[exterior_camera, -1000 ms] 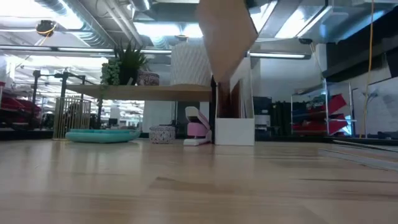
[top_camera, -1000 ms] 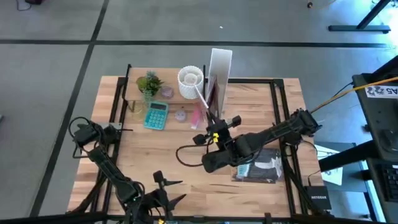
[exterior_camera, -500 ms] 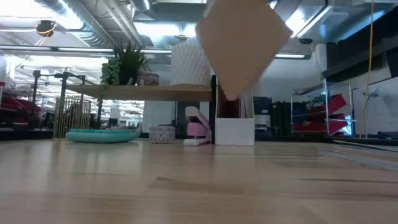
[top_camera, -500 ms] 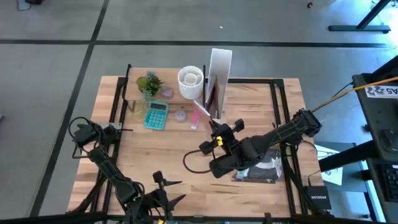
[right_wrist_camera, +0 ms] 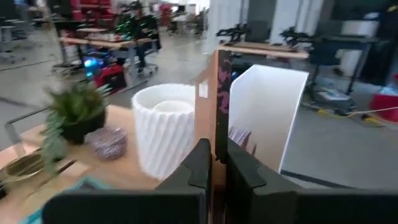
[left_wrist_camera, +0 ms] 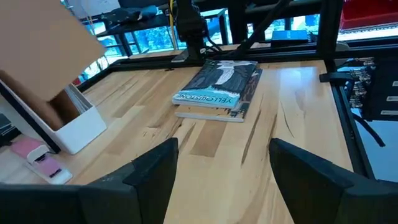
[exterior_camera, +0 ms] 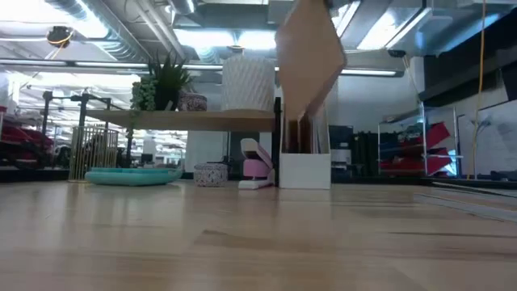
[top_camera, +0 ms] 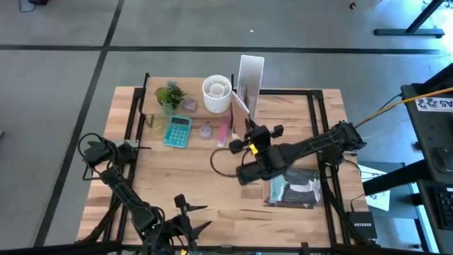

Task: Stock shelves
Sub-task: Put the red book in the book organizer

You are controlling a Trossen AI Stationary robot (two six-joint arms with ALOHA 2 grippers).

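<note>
Since a moment ago, the right gripper (right_wrist_camera: 214,163) has swung its clamped thin, stiff brown book (exterior_camera: 307,69) upright over the file box (exterior_camera: 305,170) beside the shelves (exterior_camera: 194,120); it is light and edge-held. The left gripper (left_wrist_camera: 221,168) waits open.

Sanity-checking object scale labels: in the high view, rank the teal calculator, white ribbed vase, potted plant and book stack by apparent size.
1. book stack, partly under the right arm
2. white ribbed vase
3. teal calculator, close to the vase, so unsure
4. potted plant

Wooden table (top_camera: 191,177) carries shelves (top_camera: 180,106), books (top_camera: 294,190), calculator (top_camera: 177,131).
</note>
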